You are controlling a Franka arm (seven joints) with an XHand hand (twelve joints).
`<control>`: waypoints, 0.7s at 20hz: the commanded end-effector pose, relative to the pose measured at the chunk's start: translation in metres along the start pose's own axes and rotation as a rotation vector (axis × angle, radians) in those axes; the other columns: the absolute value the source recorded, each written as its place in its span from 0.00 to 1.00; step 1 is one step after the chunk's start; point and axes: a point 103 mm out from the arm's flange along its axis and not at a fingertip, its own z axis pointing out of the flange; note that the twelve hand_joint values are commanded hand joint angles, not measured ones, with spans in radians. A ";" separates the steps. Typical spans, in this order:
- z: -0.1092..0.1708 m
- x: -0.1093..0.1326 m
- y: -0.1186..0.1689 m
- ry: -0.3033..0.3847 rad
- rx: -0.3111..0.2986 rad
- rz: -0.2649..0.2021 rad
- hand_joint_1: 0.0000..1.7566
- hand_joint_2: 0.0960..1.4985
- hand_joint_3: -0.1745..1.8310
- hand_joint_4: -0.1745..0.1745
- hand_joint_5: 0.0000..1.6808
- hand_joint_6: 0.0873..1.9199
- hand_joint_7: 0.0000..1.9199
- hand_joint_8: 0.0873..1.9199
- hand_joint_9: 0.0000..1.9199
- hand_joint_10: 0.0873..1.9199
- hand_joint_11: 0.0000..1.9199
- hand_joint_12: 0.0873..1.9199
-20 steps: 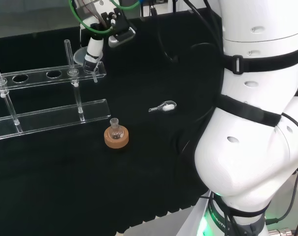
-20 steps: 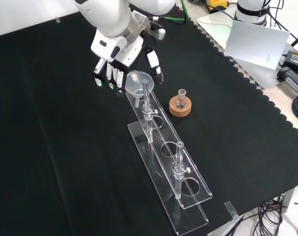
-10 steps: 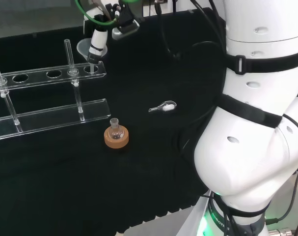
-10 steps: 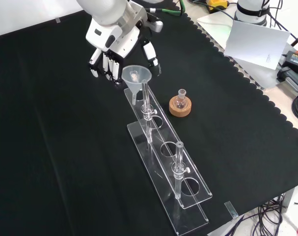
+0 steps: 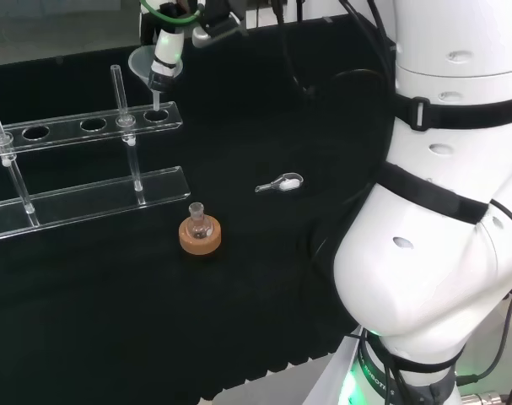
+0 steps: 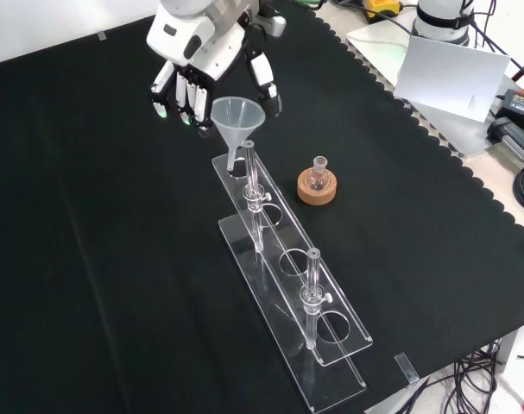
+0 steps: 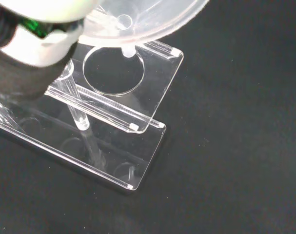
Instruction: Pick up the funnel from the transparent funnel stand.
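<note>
The hand pinches the funnel above the stand. A flask on cork sits right in the front view. The funnel has risen since earlier; its stem now hangs just above the end hole.

Upright rods of the clear funnel stand just beside the funnel, flask on cork ring near, open black bench elsewhere.

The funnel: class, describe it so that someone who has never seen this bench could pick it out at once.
Find the long clear funnel stand lying on the black cloth. At its far end in the front view, the hand holds the funnel over the end hole. It is the one cone-shaped piece, wide-mouthed with a thin stem, unlike the upright rods beside it.
</note>
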 end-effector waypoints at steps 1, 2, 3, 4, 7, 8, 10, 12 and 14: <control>-0.013 0.000 -0.020 -0.023 0.005 -0.016 0.52 0.30 0.37 0.74 0.47 0.23 0.56 0.26 0.41 0.13 0.00 0.55; -0.016 -0.002 -0.023 -0.031 0.008 -0.013 0.52 0.30 0.37 0.74 0.47 0.23 0.56 0.26 0.41 0.13 0.00 0.55; -0.020 0.002 -0.026 -0.040 0.001 -0.012 0.52 0.31 0.37 0.74 0.47 0.23 0.56 0.26 0.40 0.13 0.00 0.55; -0.023 0.004 -0.028 -0.047 -0.004 -0.013 0.52 0.31 0.37 0.75 0.48 0.23 0.56 0.26 0.40 0.13 0.00 0.55; -0.027 0.007 -0.032 -0.061 -0.007 -0.013 0.52 0.31 0.37 0.75 0.48 0.23 0.56 0.26 0.40 0.13 0.00 0.55; -0.029 0.009 -0.033 -0.059 -0.011 -0.011 0.52 0.31 0.37 0.75 0.48 0.23 0.56 0.26 0.40 0.13 0.00 0.55; -0.027 -0.012 -0.045 -0.026 -0.045 -0.023 0.52 0.31 0.37 0.75 0.48 0.23 0.56 0.26 0.40 0.13 0.00 0.55; -0.027 -0.008 -0.046 -0.033 -0.048 -0.013 0.52 0.31 0.38 0.75 0.48 0.23 0.56 0.26 0.40 0.14 0.00 0.55; -0.029 -0.003 -0.048 -0.041 -0.038 0.016 0.52 0.31 0.38 0.75 0.48 0.24 0.56 0.26 0.40 0.14 0.00 0.55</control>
